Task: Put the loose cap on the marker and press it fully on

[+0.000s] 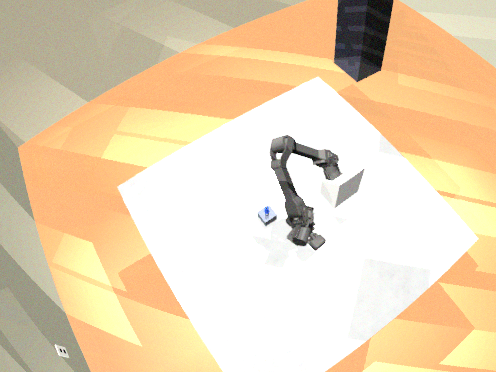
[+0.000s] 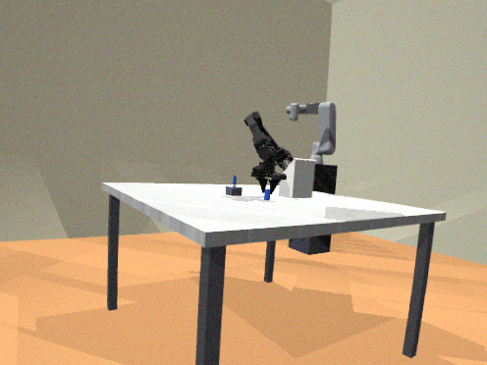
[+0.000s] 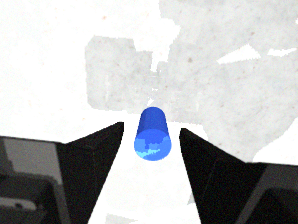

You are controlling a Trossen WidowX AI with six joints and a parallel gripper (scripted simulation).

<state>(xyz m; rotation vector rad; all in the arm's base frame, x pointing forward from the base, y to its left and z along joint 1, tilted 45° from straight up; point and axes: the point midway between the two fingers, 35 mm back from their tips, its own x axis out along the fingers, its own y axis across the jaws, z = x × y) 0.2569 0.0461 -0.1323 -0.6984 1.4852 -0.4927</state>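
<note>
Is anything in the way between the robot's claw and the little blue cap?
Nothing visible. The open gripper hangs over the cap, which stands on the table in the gap between the fingers, touching neither.

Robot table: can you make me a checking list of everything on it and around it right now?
Surface: white table on dark legs, with pale grey patches.
Job's things: blue cap stands upright and loose on the table; marker stands upright in the holder block, uncapped, apart from the cap.
Clutter: pale box at the arm's base; nothing else seen.
Grippers: gripper is low over the table, jaws open on either side of the cap, with gaps showing, not touching it.
Cables: nothing seen.
Surroundings: orange floor, grey-green walls, a second grey arm behind the table, a dark pillar.
</note>
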